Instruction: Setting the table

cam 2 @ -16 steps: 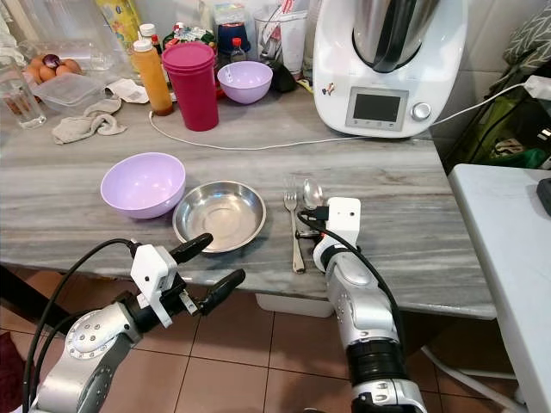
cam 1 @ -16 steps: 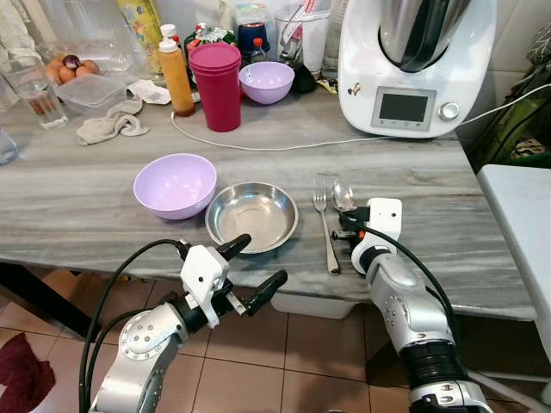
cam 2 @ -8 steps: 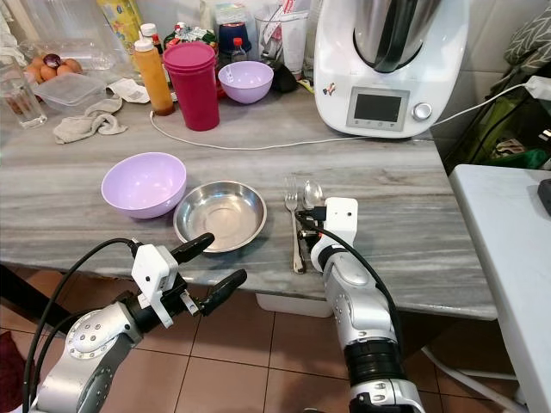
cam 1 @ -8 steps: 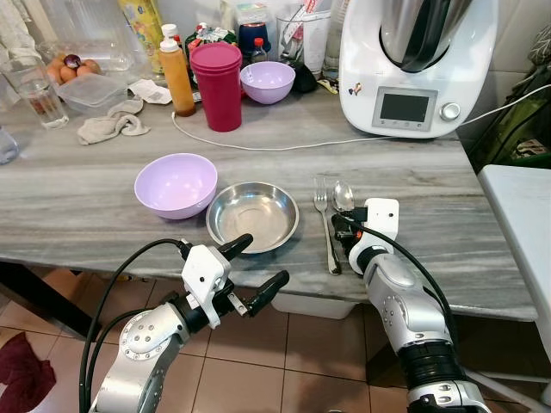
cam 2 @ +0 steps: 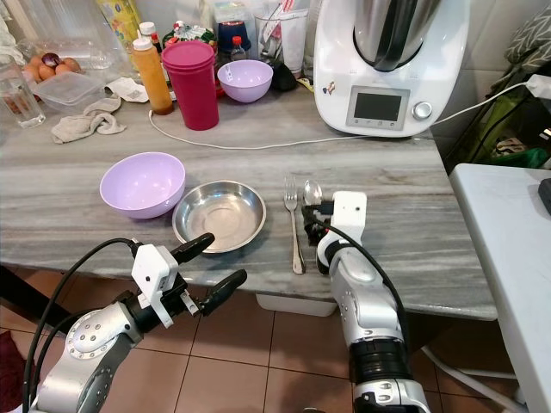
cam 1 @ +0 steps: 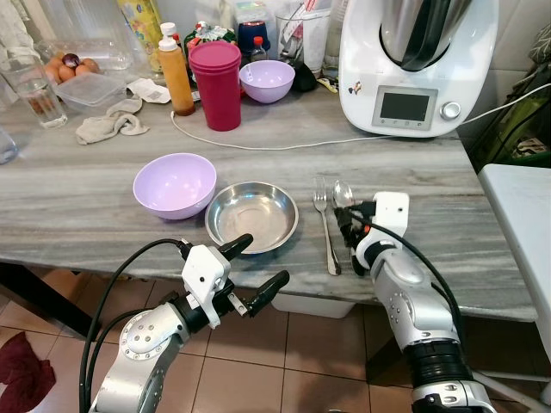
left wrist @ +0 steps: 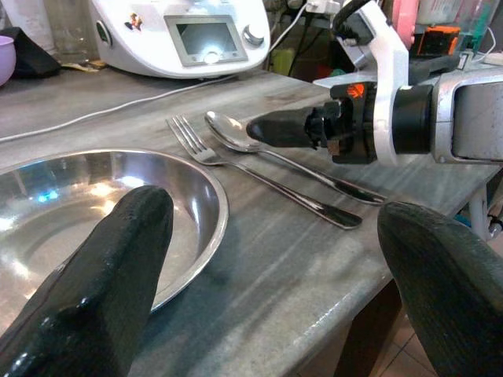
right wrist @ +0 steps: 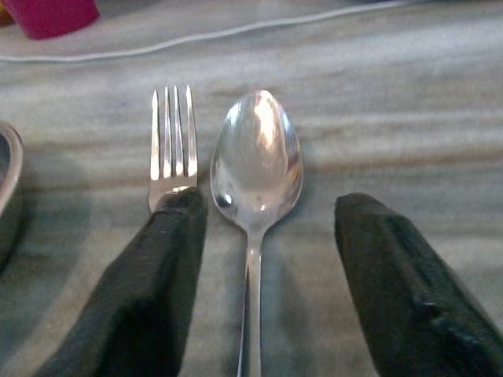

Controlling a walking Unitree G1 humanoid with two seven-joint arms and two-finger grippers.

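Note:
A steel plate point(cam 1: 252, 215) sits near the front edge of the grey marble table point(cam 1: 77, 215), with a purple bowl point(cam 1: 175, 183) touching its left side. To the right of the plate a fork point(cam 1: 324, 225) and a spoon point(cam 1: 343, 194) lie side by side. My right gripper point(cam 1: 347, 228) is low over the spoon's handle; in the right wrist view it point(right wrist: 259, 314) is open, with a finger on each side of the spoon point(right wrist: 258, 157) and one fingertip over the fork point(right wrist: 171, 141). My left gripper point(cam 1: 252, 268) hangs open just off the table's front edge, facing the plate point(left wrist: 94, 196).
At the back stand a white food processor point(cam 1: 417, 60), stacked magenta cups point(cam 1: 216, 86), a second purple bowl point(cam 1: 267, 80), an orange bottle point(cam 1: 176, 77) and a glass point(cam 1: 34, 90). A white cable point(cam 1: 258, 144) crosses the table. A white surface point(cam 1: 521, 215) is on the right.
My right wrist has shifted slightly to the right over the spoon. The fork, spoon, plate and left gripper stay where they were.

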